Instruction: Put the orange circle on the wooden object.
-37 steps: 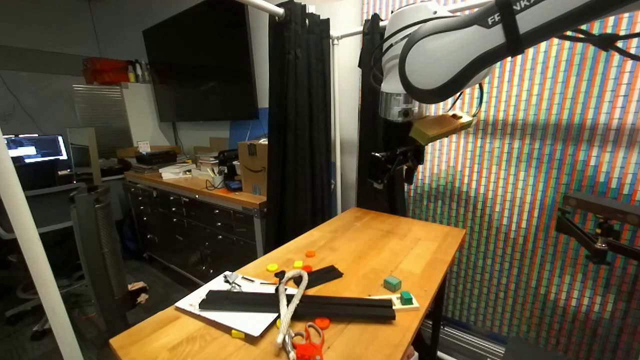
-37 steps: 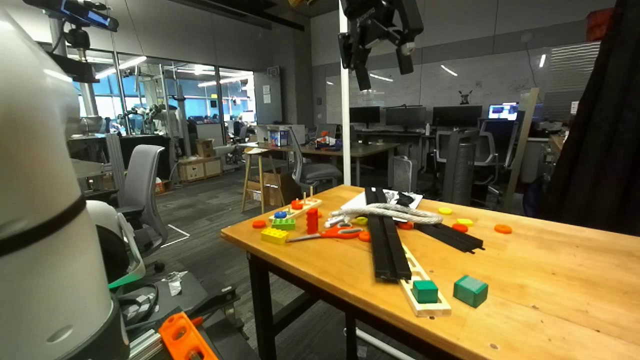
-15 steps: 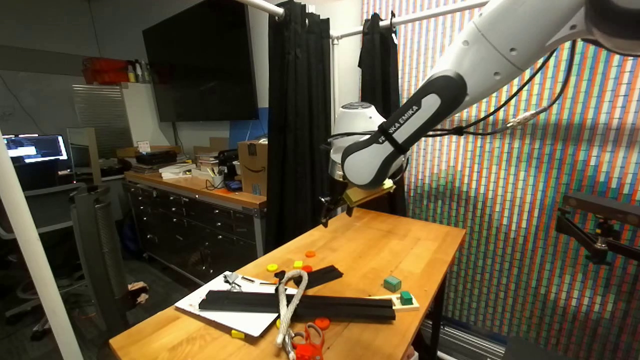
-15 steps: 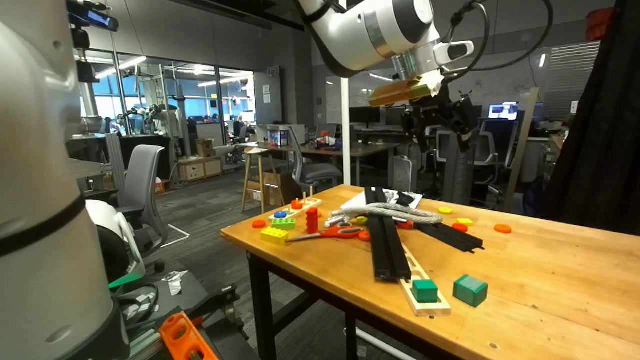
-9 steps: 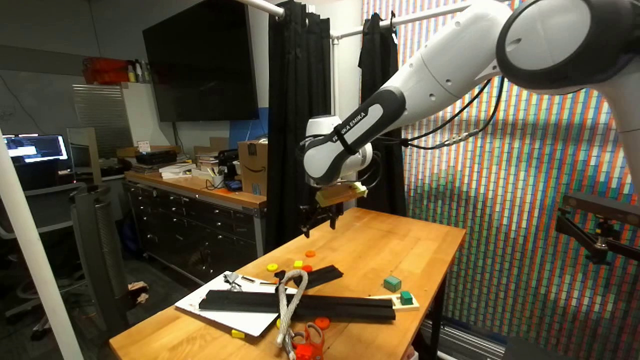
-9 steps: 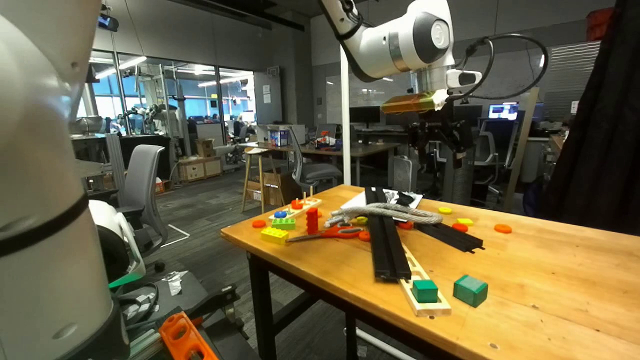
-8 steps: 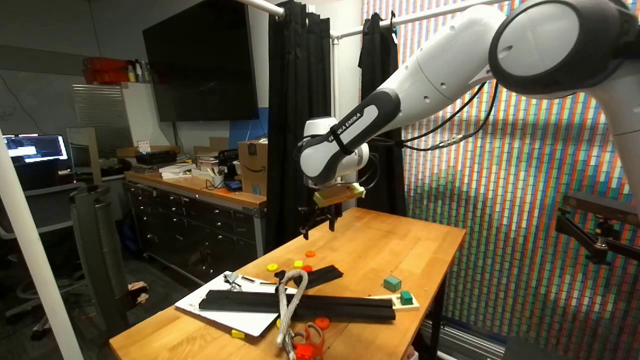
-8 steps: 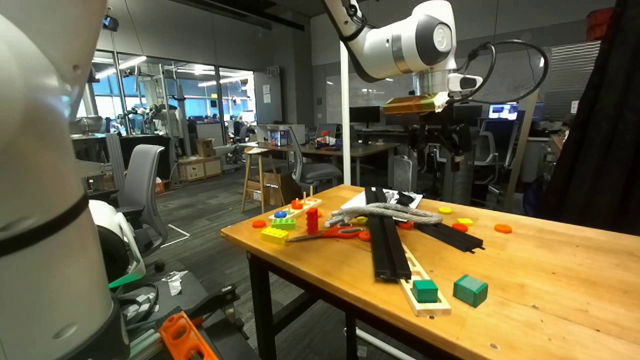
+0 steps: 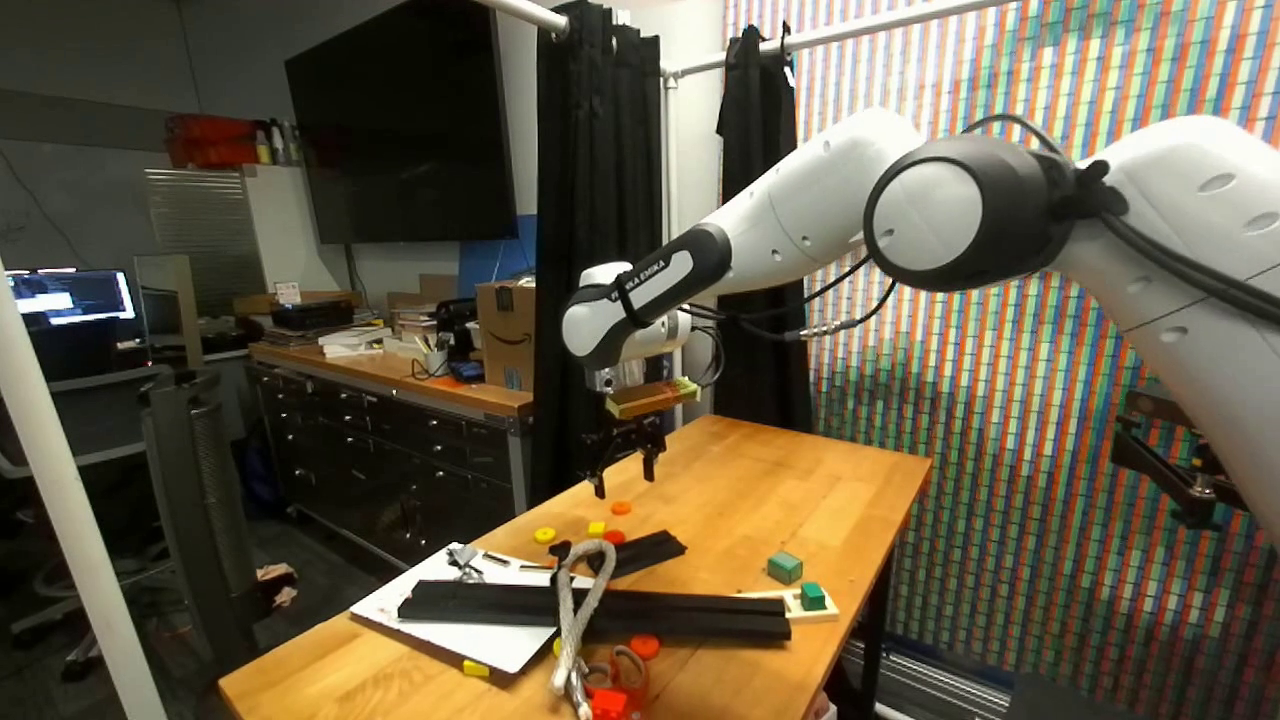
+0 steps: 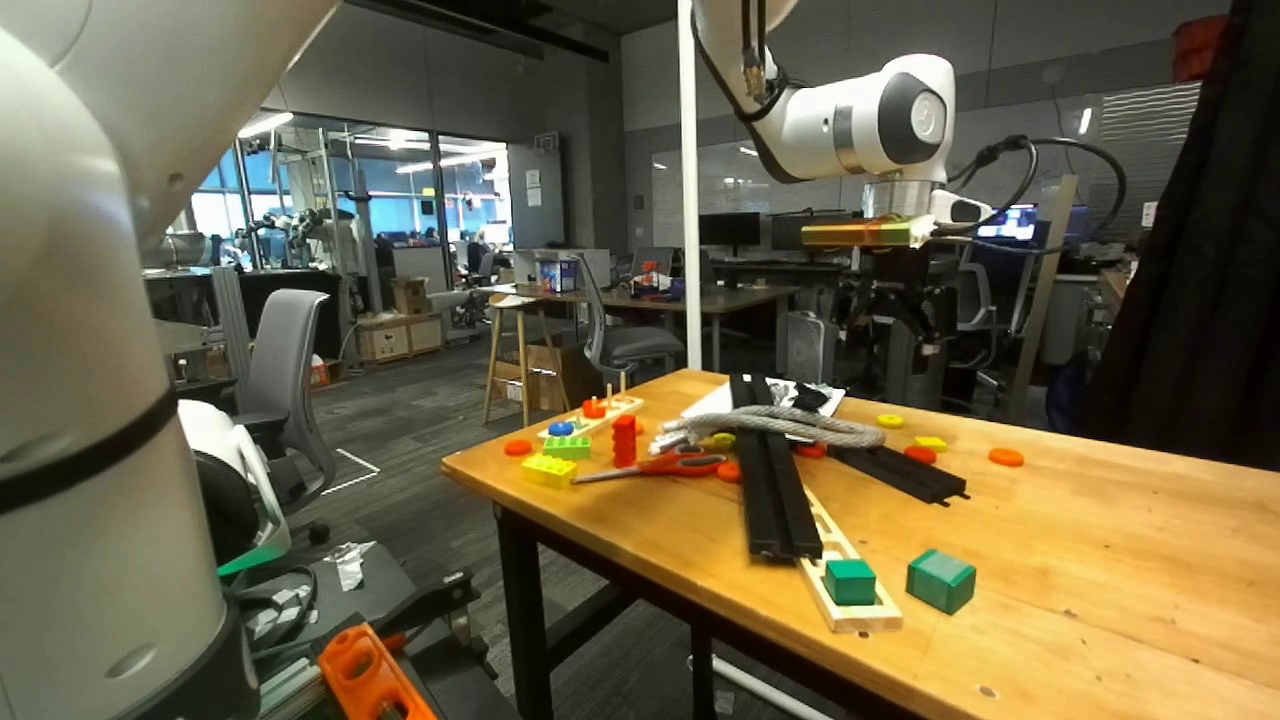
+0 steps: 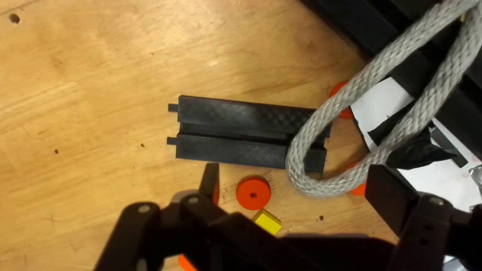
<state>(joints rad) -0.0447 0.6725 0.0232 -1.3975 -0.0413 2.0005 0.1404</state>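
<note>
End effector (image 9: 625,480) up over bench (image 9: 800,470), pointing down, fingers (image 9: 649,466) spread apart. In an exterior view: orange disc (image 9: 621,508) flat on bench, just below fingertips in frame; red-orange disc (image 9: 614,538), yellow block (image 9: 597,528), yellow disc (image 9: 544,535) near it. Rope (image 9: 574,640) crosses long black track (image 9: 690,625).

In an exterior view: wooden piece with two slim pegs (image 10: 603,421) at bench's left end in frame, carrying orange ring (image 10: 593,408) and blue ring (image 10: 561,429). Orange disc well apart from it. Pale wooden frame (image 10: 868,618) partly hidden by track, green block (image 10: 850,583) on its near end, second green block (image 10: 941,581) just beside.

Wrist view: fingers wide apart at bottom, red-orange disc showing between them; orange piece (image 11: 185,263) at bottom edge, mostly hidden by end effector.
</note>
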